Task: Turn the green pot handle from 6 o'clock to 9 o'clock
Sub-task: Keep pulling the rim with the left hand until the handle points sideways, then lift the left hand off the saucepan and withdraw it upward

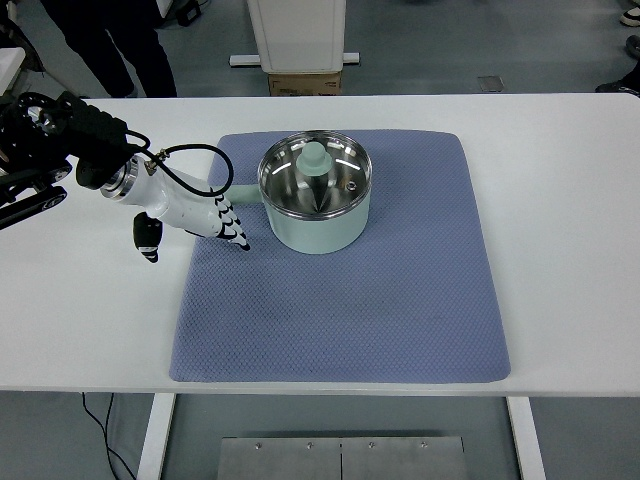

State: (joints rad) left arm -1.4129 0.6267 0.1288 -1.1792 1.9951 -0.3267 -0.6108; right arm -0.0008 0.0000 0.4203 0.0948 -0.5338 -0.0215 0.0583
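Observation:
A pale green pot (318,228) with a glass lid and a green knob (315,158) sits on the blue-grey mat (380,300), toward its far left part. Its green handle (243,194) sticks out to the left, at about 9 o'clock. My left hand (215,215), white with black fingertips, lies just left of the pot, right beside the handle. Its fingers (234,228) point down toward the mat in a relaxed spread and hold nothing. Whether the hand still touches the handle is hard to tell. The right arm does not show.
The mat lies on a white table (560,200). A person's dark legs (110,45) stand beyond the far left edge. A white stand with a cardboard box (305,82) is behind the table's far middle.

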